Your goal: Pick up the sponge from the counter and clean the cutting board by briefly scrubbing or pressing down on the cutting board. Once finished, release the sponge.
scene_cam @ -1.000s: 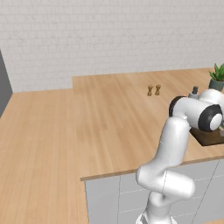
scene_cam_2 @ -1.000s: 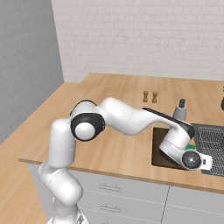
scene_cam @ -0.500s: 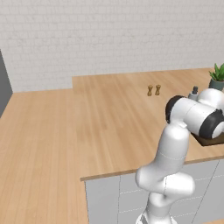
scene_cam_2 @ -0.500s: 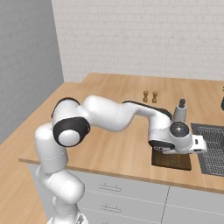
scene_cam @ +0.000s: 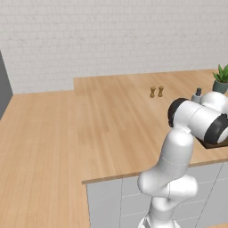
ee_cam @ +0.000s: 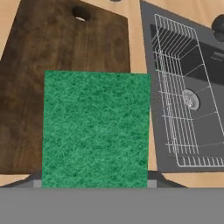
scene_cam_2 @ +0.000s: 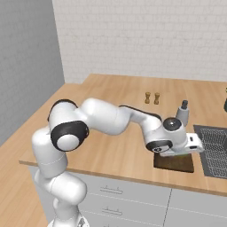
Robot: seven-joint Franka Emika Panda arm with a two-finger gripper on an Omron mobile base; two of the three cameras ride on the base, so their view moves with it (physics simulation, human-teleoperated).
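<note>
A green sponge (ee_cam: 96, 129) takes up the middle of the hand view, held close under the camera in my gripper (ee_cam: 94, 183), which is shut on it; the fingertips are mostly hidden behind it. Behind the sponge lies the dark brown cutting board (ee_cam: 52, 48), with a hanging hole at its far end. From the right base, my hand (scene_cam_2: 176, 144) hovers low over the cutting board (scene_cam_2: 174, 163), near the front edge of the light-wood counter (scene_cam_2: 115, 115). A corner of the cutting board (scene_cam: 214, 144) peeks out under my arm in the left base view.
A dark sink with a wire rack (ee_cam: 186, 96) lies right beside the board (scene_cam_2: 215, 150). Two small wooden shakers (scene_cam_2: 151, 98) stand farther back, a grey dispenser bottle (scene_cam_2: 182, 112) is just behind my hand, and a potted plant (scene_cam: 221, 79) sits at the far right.
My hand has swung with the sponge from the board's sink-side edge back over the board. The elbow has moved left and lower. The grip on the sponge is unchanged.
</note>
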